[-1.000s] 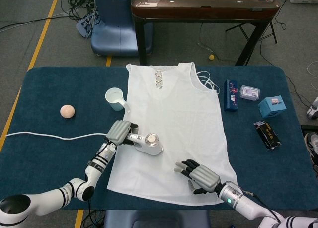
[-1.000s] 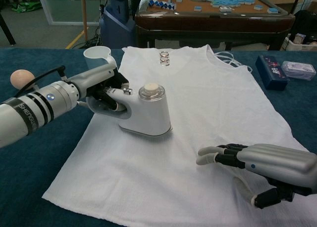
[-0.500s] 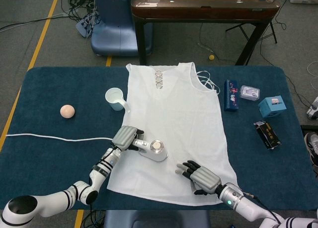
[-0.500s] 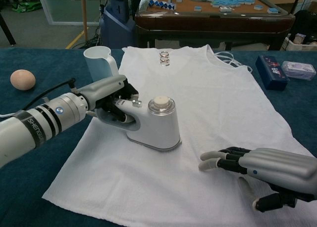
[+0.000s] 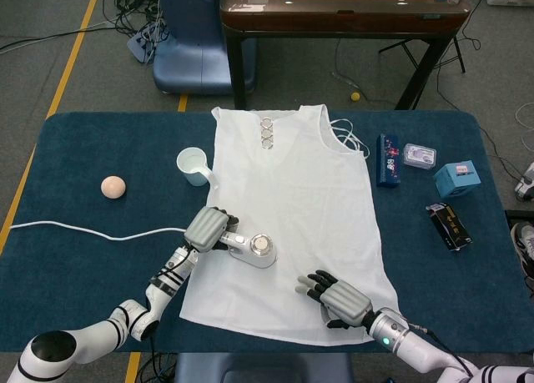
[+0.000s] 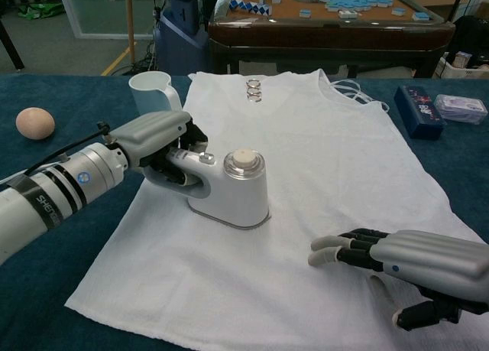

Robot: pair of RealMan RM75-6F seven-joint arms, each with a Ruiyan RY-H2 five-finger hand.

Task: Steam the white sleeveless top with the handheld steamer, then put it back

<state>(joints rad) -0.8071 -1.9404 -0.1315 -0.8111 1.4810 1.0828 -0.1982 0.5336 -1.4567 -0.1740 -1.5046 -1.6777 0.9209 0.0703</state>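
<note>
The left hand point(image 6: 157, 141), grasping the handheld steamer point(image 6: 229, 189), has slid it back toward the white cup point(image 6: 153, 91), so steaming of the white sleeveless top point(image 6: 306, 175) continues, while the right hand point(image 6: 416, 267) stays released, fingers half-curled above the top's lower right part.

Silver shells, black fingers

Both arms are glossy white with black rings at the wrists. The left hand point(image 6: 157, 137) and right hand point(image 6: 416, 261) wear grey-silver back plates over black fingers with pale tips; a green light glows on the right wrist

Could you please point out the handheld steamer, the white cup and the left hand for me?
handheld steamer point(image 6: 233, 190): chest view, on its white body.
white cup point(image 5: 193, 163): head view, on its rim.
left hand point(image 6: 157, 141): chest view, on its back, gripping the steamer handle.
</note>
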